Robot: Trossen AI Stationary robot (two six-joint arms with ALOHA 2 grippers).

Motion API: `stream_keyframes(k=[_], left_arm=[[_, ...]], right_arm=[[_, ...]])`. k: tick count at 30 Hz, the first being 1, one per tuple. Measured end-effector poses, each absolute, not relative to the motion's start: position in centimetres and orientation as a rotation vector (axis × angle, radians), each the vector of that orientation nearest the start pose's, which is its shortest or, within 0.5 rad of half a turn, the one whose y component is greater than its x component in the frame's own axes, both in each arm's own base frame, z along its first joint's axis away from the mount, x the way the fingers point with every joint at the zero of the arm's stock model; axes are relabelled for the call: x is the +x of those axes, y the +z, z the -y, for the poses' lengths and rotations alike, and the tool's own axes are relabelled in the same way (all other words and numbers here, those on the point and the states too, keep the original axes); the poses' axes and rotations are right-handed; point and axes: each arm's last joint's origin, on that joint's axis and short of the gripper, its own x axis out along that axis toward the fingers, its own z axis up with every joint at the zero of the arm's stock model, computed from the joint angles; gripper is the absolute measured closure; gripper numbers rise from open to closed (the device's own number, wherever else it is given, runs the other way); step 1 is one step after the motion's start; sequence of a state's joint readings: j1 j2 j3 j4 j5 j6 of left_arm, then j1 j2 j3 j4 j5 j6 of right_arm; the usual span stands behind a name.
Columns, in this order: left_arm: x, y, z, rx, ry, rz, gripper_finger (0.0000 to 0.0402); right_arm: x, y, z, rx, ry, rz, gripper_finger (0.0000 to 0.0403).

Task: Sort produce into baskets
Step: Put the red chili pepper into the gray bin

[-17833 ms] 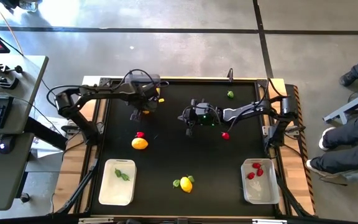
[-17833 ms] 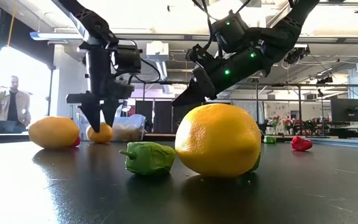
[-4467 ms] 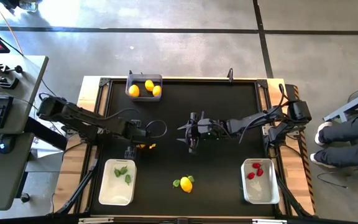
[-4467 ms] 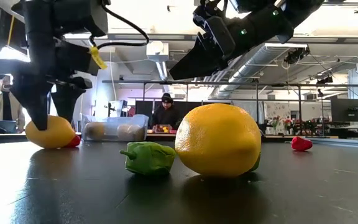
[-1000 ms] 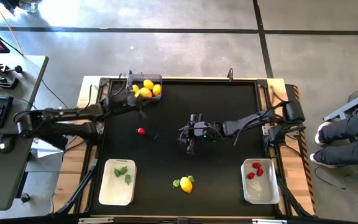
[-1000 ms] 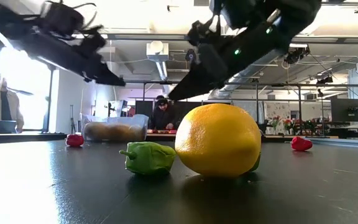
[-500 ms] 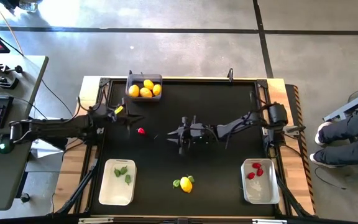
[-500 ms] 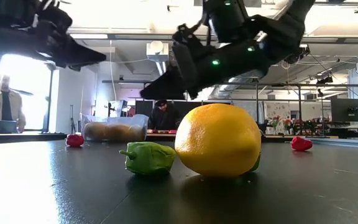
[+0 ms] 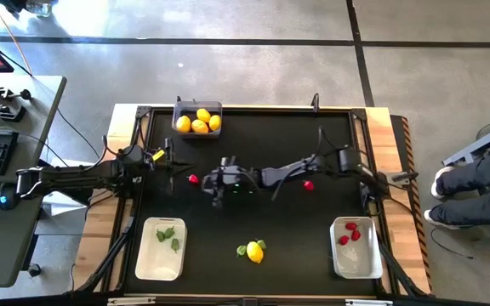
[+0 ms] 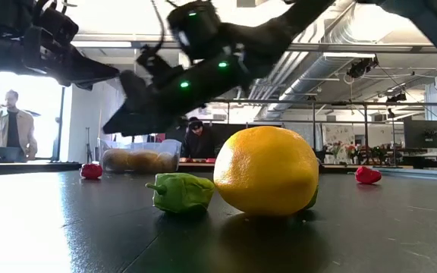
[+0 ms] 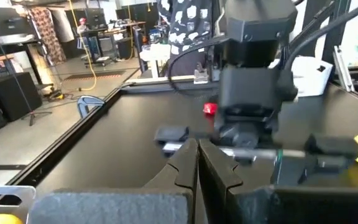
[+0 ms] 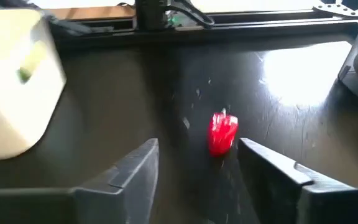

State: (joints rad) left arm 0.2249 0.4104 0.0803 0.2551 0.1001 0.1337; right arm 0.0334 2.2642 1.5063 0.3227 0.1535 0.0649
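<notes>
A small red piece of produce point(image 9: 193, 178) lies on the black table left of centre. My right gripper point(image 12: 197, 158) reaches across to it, open, one finger on either side and a little short of the red piece point(image 12: 222, 132), touching nothing. My left gripper point(image 11: 197, 163) is shut with nothing in it and hovers at the table's left edge point(image 9: 170, 161), pointing at the same piece. A second red piece point(image 9: 308, 184) lies under the right arm. A lemon point(image 9: 254, 252) with green pieces point(image 9: 242, 250) beside it rests near the front.
The dark grey basket point(image 9: 198, 115) at the far edge holds several yellow fruits. A white basket point(image 9: 160, 248) at front left holds green pieces. Another white basket point(image 9: 354, 246) at front right holds red ones. A person's legs show beyond the right edge.
My right gripper has swept toward the table's left edge and sunk a little, ending right next to the red piece. My left gripper has pulled back from the dark grey basket toward the table's left and near side and now points level.
</notes>
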Motion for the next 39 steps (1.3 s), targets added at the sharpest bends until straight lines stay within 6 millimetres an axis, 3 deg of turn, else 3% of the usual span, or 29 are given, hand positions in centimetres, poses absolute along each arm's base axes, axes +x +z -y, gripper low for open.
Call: stream_keyframes(k=[4, 9, 23, 28, 39], left_arm=[[12.2, 18.0, -2.5, 0.124, 0.121, -0.068, 0.0401], [12.2, 18.0, -2.5, 0.123, 0.118, -0.074, 0.0401], [12.2, 18.0, -2.5, 0.123, 0.126, -0.076, 0.0401], [12.2, 18.0, -2.5, 0.122, 0.126, -0.075, 0.0401], [12.2, 18.0, -2.5, 0.123, 0.127, -0.075, 0.0401]], right_arm=[[52.0, 13.4, 0.1, 0.032, -0.162, -0.46, 0.016], [54.0, 12.5, 1.5, 0.015, -0.176, -0.492, 0.0155], [55.2, 9.9, 2.5, 0.14, -0.089, -0.528, 0.0159], [55.1, 9.9, 2.9, 0.175, -0.102, -0.525, 0.0205], [54.7, 10.4, 3.5, 0.198, -0.096, -0.578, 0.0365]])
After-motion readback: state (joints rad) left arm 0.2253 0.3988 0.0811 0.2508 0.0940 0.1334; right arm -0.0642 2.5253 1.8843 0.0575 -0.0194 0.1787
